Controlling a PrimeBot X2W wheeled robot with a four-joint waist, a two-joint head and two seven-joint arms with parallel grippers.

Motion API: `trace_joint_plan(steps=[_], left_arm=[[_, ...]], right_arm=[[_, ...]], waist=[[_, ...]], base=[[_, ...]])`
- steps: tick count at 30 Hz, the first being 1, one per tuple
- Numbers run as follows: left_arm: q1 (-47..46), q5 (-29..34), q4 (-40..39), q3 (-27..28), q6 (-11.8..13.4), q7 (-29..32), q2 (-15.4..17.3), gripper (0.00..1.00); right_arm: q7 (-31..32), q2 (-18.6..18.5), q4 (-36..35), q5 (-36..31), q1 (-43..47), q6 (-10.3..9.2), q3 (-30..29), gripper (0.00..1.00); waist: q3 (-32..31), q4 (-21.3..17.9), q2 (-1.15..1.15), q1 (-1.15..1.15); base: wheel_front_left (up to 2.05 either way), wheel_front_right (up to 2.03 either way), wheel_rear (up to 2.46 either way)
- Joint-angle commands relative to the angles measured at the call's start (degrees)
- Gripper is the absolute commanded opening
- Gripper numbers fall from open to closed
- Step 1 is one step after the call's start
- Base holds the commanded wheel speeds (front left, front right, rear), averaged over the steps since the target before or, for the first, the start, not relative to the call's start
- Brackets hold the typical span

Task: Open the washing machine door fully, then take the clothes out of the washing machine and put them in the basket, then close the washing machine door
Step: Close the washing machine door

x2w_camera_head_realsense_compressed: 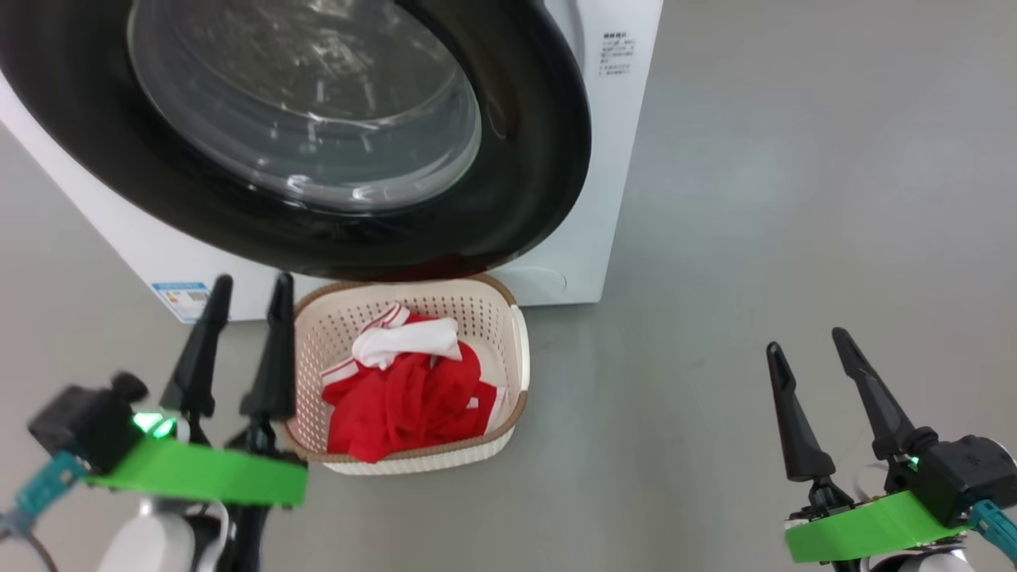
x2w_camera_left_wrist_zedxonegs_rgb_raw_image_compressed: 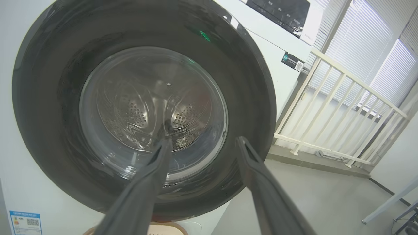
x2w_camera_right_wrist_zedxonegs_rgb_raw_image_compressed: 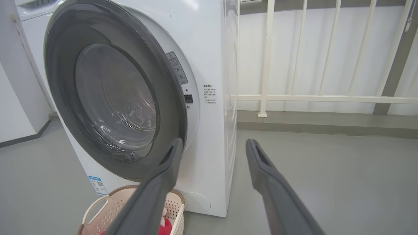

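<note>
Down at the lower left, the left gripper (x2w_camera_head_realsense_compressed: 250, 286) has its two dark fingers spread apart with nothing between them, and its inner finger crosses the basket's near-left rim as we look down from the head. Over on the right, the right gripper (x2w_camera_head_realsense_compressed: 806, 343) is just as wide and just as empty, hanging above bare grey floor (x2w_camera_head_realsense_compressed: 794, 199), well apart from everything else.

Next out, the basket (x2w_camera_head_realsense_compressed: 520, 349) sits on the floor right in front of the machine. The clothes (x2w_camera_head_realsense_compressed: 405, 397) are inside it, a red heap with white trim and a white piece on top, all within the brown rim.

Above the basket's far edge hangs the washing machine door (x2w_camera_head_realsense_compressed: 310, 103), with a red glint in the bottom of its glossy black rim. From the right wrist we see it is not quite flush: its right edge stands a little off the front, with a warning label and a small dark latch slot showing beside it. Through the glass, from the left wrist, we make out the perforated steel drum.

Behind the door is the washing machine (x2w_camera_head_realsense_compressed: 612, 159), with a blue sticker (x2w_camera_head_realsense_compressed: 181, 295) low on its front. Beyond it are a white railing (x2w_camera_right_wrist_zedxonegs_rgb_raw_image_compressed: 326, 98) and window blinds (x2w_camera_left_wrist_zedxonegs_rgb_raw_image_compressed: 359, 49)
</note>
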Motion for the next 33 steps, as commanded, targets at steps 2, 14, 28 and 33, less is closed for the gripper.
trace_joint_plan(steps=[2, 14, 28, 33], left_arm=[[0.9, 3.7, -2.2, 1.7, 0.6, -1.2, 2.7, 1.0], [10.5, 17.1, -8.1, 5.3, 2.6, -2.2, 1.6, 1.0], [19.1, 23.6, -11.8, 9.5, 2.9, -2.2, -2.5, 1.0], [19.8, 25.4, -11.9, 10.0, 2.2, -2.2, -3.3, 1.0]], right_arm=[[-0.4, -0.8, -1.4, -1.2, -0.2, 0.36, 1.0, 1.0], [-0.4, -0.8, -2.7, -3.8, 1.8, 0.36, -0.1, 1.0], [-0.4, -0.8, -4.2, -2.9, 4.5, 0.36, -1.5, 1.0], [-0.4, -0.8, -4.4, -2.6, 4.9, 0.36, -1.6, 1.0]], waist=[[-1.3, 0.0, 0.0, 0.0], [-3.7, -0.3, 0.0, 0.0], [-4.6, -0.2, 0.0, 0.0], [-4.4, 0.0, 0.0, 0.0]], base=[[0.0, 0.0, 0.0], [0.0, 0.0, 0.0], [0.0, 0.0, 0.0], [0.0, 0.0, 0.0]])
